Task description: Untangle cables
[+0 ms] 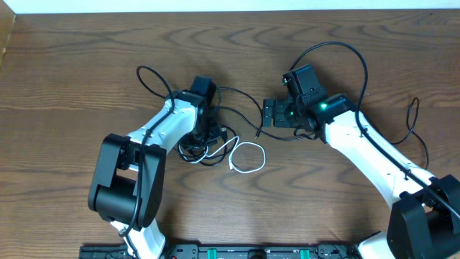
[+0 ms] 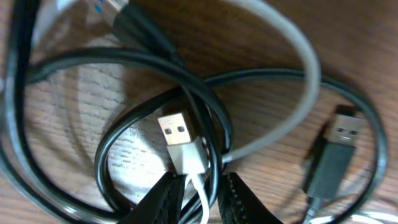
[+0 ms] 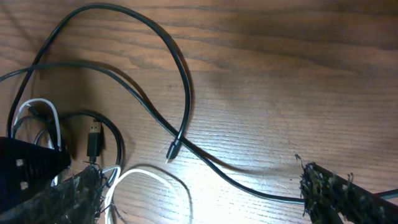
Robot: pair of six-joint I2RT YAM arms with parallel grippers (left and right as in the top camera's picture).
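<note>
My left gripper (image 2: 199,183) is closing on the white cable (image 2: 189,158) behind its plug amid black cables (image 2: 112,57) left of centre — fingers mostly cut off. My right gripper (image 3: 205,193) (fingertips blurred) gapes empty.

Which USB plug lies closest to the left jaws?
The white plug, just above the left gripper, its white cord running down between the jaws. The black plug lies off to the right, well clear.

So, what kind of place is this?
Probably a robotics lab bench: the left arm and right arm fixed at a wooden table, with tangled black cables and a white cable laid out.
</note>
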